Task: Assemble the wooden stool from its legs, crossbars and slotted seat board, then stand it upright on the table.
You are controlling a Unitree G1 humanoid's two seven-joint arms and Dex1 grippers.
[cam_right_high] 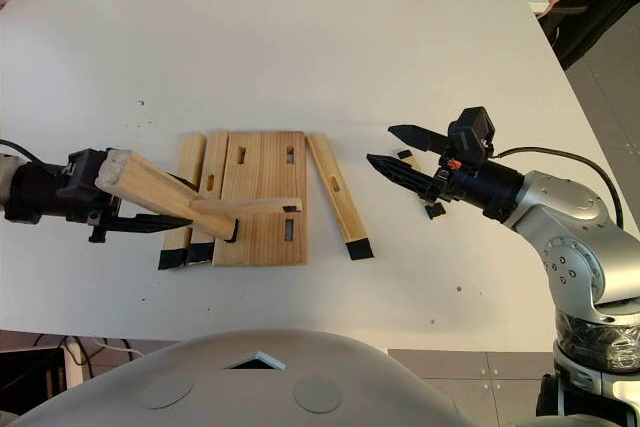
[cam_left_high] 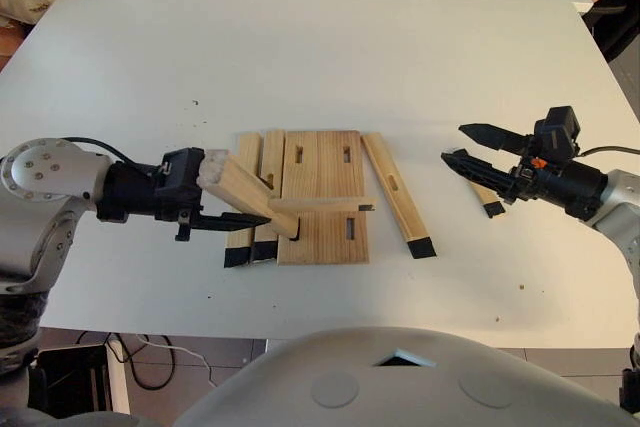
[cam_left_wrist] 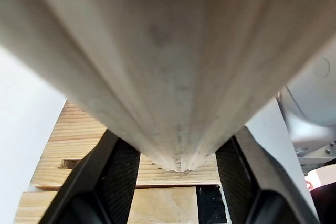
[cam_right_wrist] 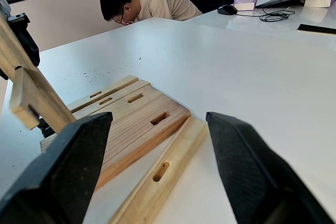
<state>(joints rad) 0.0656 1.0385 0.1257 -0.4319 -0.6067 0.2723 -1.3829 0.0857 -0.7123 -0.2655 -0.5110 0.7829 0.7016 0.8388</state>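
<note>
Wooden leg (cam_left_high: 240, 190) held over seat board (cam_left_high: 322, 162)

Left hand (cam_left_high: 262, 219) closed on the leg, crossbar (cam_left_high: 320, 205) attached, tilted above the board's left edge. Seat board lies flat on the table (cam_left_high: 300, 57). Right hand (cam_left_high: 452, 143) wide open, empty, right of the board.

Seat board (cam_left_high: 325, 172) lies flat at frame centre; two black-tipped legs (cam_left_high: 272, 154) lie side by side against its left edge, a third leg (cam_left_high: 397, 194) slanted just right of it. A fourth leg (cam_left_high: 240, 187) is held tilted at centre left in the left gripper (cam_left_high: 252, 215), a crossbar (cam_left_high: 322, 205) projecting from it over the board. A short black-tipped piece (cam_left_high: 490, 204) lies at right, partly hidden.
</note>
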